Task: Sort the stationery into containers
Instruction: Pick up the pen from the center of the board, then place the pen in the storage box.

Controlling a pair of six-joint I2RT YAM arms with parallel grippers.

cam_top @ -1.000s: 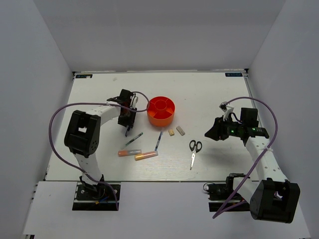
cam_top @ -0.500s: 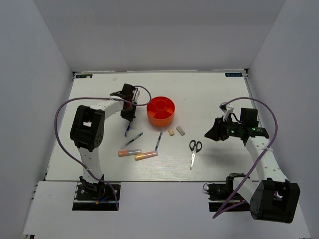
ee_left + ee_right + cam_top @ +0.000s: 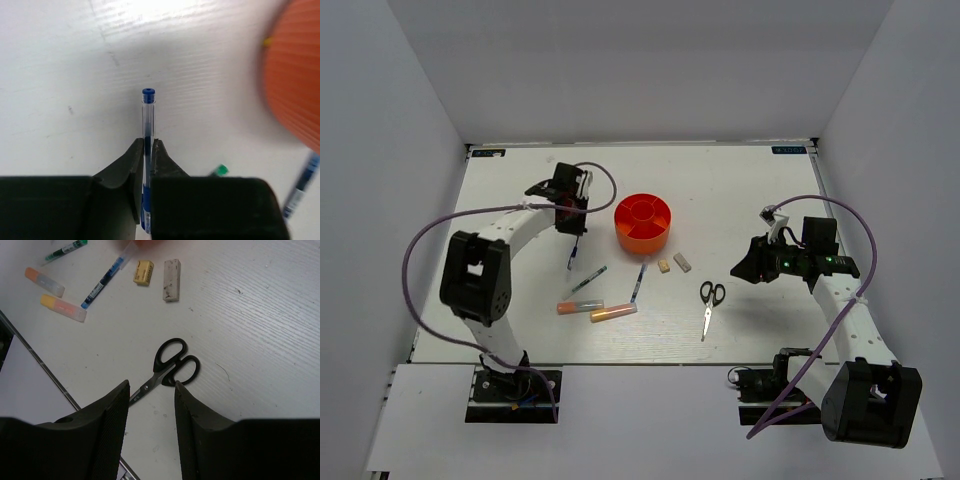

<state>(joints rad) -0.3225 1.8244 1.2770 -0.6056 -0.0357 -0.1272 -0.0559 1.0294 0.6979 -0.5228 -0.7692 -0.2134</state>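
**Blue pen pinched in left pincer beside the orange organizer**

Grips one slim blue pen (image 3: 148,112) in the left pincer (image 3: 147,150), pads closed narrow on the clear barrel, blue end cap pointing away. Holds it just left of the organizer (image 3: 642,238), over the white surface (image 3: 750,190); cannot tell whether the lower tip touches down.

Counts three pens in all: the held one, plus a green-tipped pen (image 3: 586,281) and a second blue pen (image 3: 638,282). Shows both lying flat and apart on the near side of the organizer.

Counts one organizer only: round, orange-red plastic, ribbed outer wall, a central well ringed by divided compartments.

Counts two markers (image 3: 579,306), stubby tubes with orange and yellow caps and translucent bodies, lying almost end to end nearest the arm bases.

Counts two erasers, small beige blocks side by side but not touching: a short yellowish eraser (image 3: 144,272) and a longer pale eraser (image 3: 171,273), smudged grey.

Counts one pair of scissors (image 3: 167,367): black loop handles, silver blades closed, flat on the finely grained surface.

Hovers the right pincer (image 3: 151,387) above those scissors, dark fingers partly open, nothing between them.
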